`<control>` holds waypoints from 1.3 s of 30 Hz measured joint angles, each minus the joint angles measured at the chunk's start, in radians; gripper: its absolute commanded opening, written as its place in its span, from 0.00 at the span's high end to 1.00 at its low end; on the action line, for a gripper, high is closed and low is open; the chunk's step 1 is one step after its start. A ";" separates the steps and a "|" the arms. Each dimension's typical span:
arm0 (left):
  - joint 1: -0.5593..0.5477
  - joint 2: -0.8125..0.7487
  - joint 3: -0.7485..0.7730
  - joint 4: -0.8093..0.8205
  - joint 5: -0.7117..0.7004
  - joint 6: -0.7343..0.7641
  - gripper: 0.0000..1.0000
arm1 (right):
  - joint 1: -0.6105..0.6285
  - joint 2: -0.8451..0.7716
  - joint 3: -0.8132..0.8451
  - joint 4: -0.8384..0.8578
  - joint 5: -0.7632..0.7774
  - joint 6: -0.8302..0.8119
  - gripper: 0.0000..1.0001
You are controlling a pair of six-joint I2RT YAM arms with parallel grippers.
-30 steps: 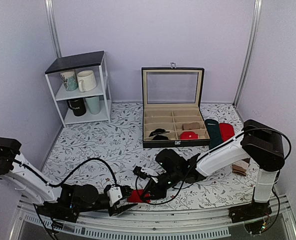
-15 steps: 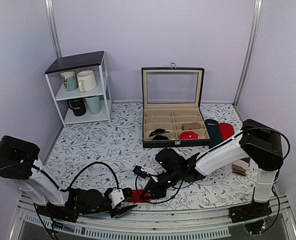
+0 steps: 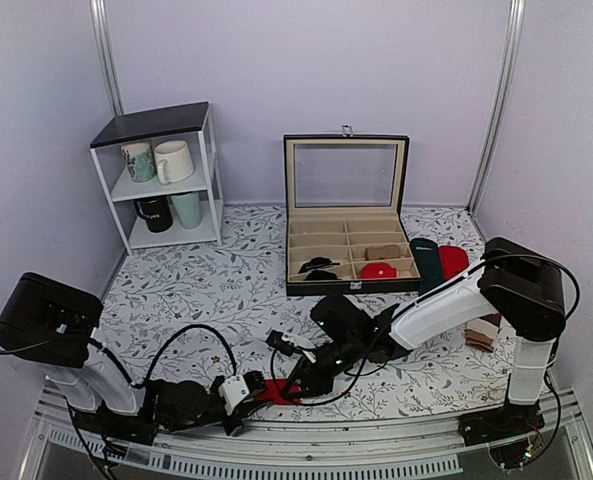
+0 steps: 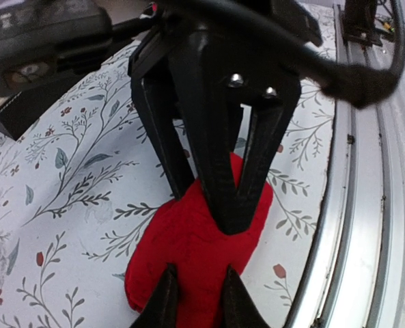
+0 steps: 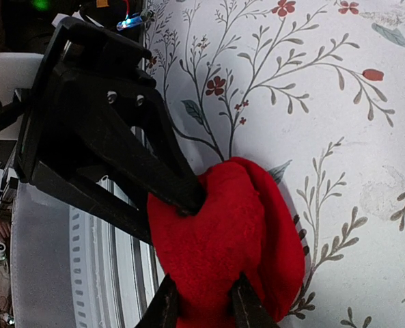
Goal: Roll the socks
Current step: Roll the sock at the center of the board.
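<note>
Swinging in since a moment earlier, the left pincer (image 4: 197, 304) had nipped shut on the bundled bright red knit socks (image 4: 182, 239), opposite the right pincer (image 5: 205, 307), also clamped on them, near the front edge of the floral-printed tabletop (image 3: 176, 300). I'd say an even squeeze and slow tuck would keep the roll tight.

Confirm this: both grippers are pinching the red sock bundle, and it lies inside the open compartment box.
One detail is wrong. The left gripper and the right gripper do both pinch the red sock bundle, but it lies on the flowered table near its front edge, not inside the open compartment box. The top external view shows this.
</note>
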 measured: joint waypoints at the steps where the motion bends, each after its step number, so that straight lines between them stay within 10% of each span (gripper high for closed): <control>1: 0.000 0.000 0.000 0.002 0.000 0.000 0.90 | 0.000 -0.002 0.000 0.000 -0.001 0.000 0.82; 12: 0.020 -0.032 0.028 -0.087 0.020 -0.088 0.96 | 0.001 -0.024 -0.014 0.011 0.038 -0.001 0.55; 25: 0.085 -0.025 0.086 -0.146 0.148 -0.179 0.97 | 0.021 -0.257 -0.229 0.098 0.320 -0.158 0.42; 39: 0.117 0.007 0.116 -0.140 0.230 -0.203 0.97 | 0.028 -0.401 -0.283 0.117 0.257 -0.364 0.27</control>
